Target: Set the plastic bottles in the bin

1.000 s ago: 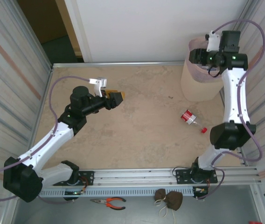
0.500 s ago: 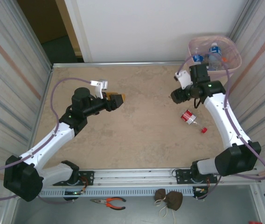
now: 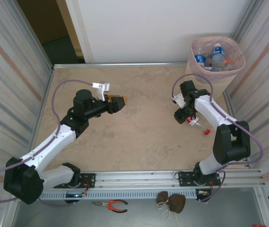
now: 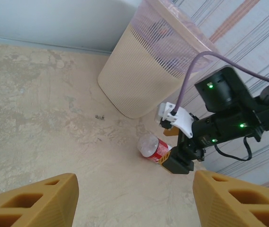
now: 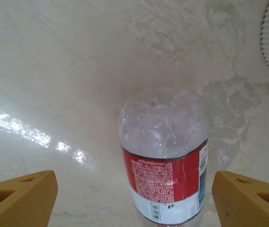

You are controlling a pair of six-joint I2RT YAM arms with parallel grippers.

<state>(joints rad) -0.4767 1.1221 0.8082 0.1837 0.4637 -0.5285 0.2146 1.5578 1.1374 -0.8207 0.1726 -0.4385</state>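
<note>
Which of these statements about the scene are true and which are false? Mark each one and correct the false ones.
1. A red-labelled bottle lies on the table. True.
2. The right pincer is shut on that bottle. False: its fingers stand open on either side of it.
3. The bin has blue-labelled bottles inside. True.
4. The left pincer holds a bottle. False: it is open and empty.
5. The bin lies tipped over. False: it stands upright at the table's far right corner.
</note>
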